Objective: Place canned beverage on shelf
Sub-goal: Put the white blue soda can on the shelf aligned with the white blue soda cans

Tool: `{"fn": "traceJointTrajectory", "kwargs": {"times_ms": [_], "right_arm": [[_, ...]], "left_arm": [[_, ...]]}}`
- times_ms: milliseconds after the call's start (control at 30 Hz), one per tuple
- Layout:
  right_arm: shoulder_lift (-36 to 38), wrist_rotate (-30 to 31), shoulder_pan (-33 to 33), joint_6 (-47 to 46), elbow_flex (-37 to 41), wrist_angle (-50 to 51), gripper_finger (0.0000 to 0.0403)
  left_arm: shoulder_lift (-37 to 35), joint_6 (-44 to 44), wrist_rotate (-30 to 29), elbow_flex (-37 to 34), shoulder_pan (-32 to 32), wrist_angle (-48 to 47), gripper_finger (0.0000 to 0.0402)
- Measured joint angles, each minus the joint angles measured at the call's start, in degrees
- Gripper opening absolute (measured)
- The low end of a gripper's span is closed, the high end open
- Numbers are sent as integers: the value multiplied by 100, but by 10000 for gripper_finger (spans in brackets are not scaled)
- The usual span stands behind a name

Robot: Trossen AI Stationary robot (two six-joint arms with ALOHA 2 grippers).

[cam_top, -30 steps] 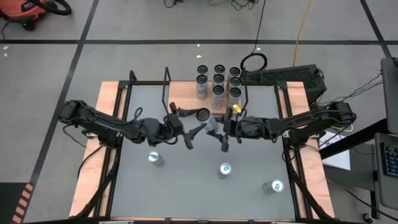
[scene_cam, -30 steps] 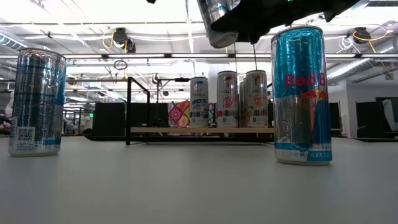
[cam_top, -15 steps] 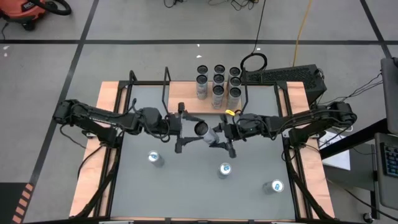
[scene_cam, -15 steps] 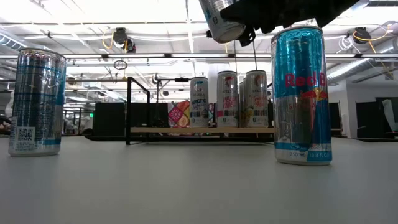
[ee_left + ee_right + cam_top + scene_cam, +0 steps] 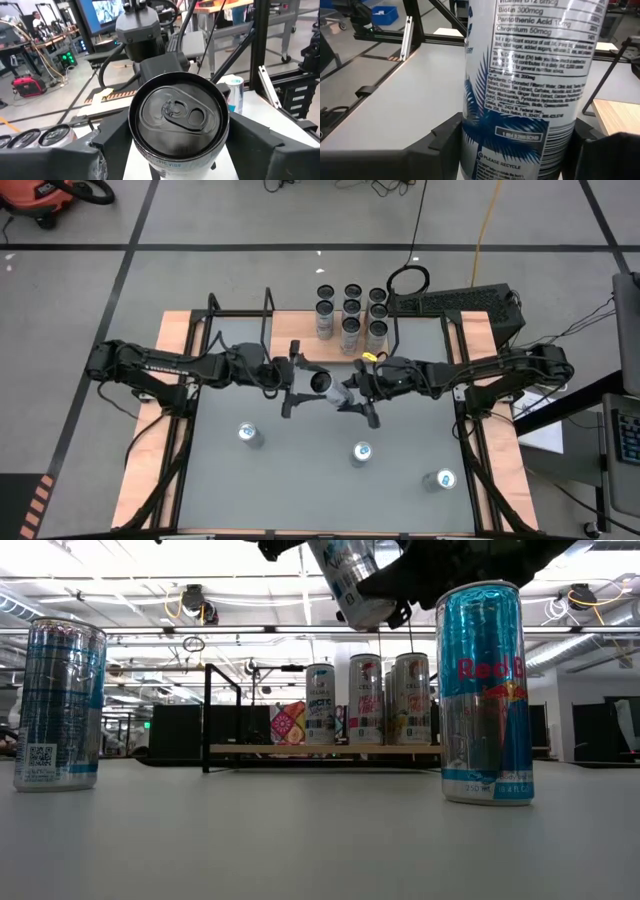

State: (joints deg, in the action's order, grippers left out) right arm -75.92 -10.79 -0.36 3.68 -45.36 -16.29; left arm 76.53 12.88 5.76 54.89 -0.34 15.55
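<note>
A white-and-blue beverage can [image 5: 320,383] hangs high over the table's middle, between my two grippers; it also shows in the low view [image 5: 350,580]. My right gripper [image 5: 348,398] is shut on it. My left gripper [image 5: 300,385] is open, its fingers [image 5: 112,145] on either side of the can's top end [image 5: 177,115]; whether they touch it I cannot tell. The shelf [image 5: 290,330], a light-wood board with black rod ends, stands at the far edge with several cans [image 5: 350,315] upright on it. My right gripper pinches the can's lower body [image 5: 470,145] between its two fingers, which lie across the can. The fingers come level from the table's right side. The can is lifted clear and tilted, its top up and toward the table's left.
Three more cans stand upright on the near half of the table: one near left [image 5: 248,435], one near the middle [image 5: 362,452], one near right [image 5: 442,478]. The shelf's black end frames [image 5: 207,715] rise above its board.
My left gripper has come down a little by the can, and its fingers now stand on either side of the can's top end. The can, held by my right gripper, has tipped further, its top toward the left gripper.
</note>
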Motion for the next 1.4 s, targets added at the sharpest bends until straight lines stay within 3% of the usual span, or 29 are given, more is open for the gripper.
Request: {"fn": "traceJointTrajectory", "kwargs": {"times_ms": [433,700,833,1000,1400], "right_arm": [[0,6,-41,-26,0,155,198],[78,254,-37,-325,-2,350,246],[323,612,-32,-391,-22,695,268],[697,634,-30,-312,-22,1002,283],[1773,645,1,191,-13,2600,279]], "left_arm": [[0,-4,-20,-2,-4,-244,259],[16,89,-449,-14,-14,-302,259],[22,116,-500,-18,-40,-351,258],[22,105,-497,-20,-41,-386,258],[18,105,-686,-12,655,-452,258]]}}
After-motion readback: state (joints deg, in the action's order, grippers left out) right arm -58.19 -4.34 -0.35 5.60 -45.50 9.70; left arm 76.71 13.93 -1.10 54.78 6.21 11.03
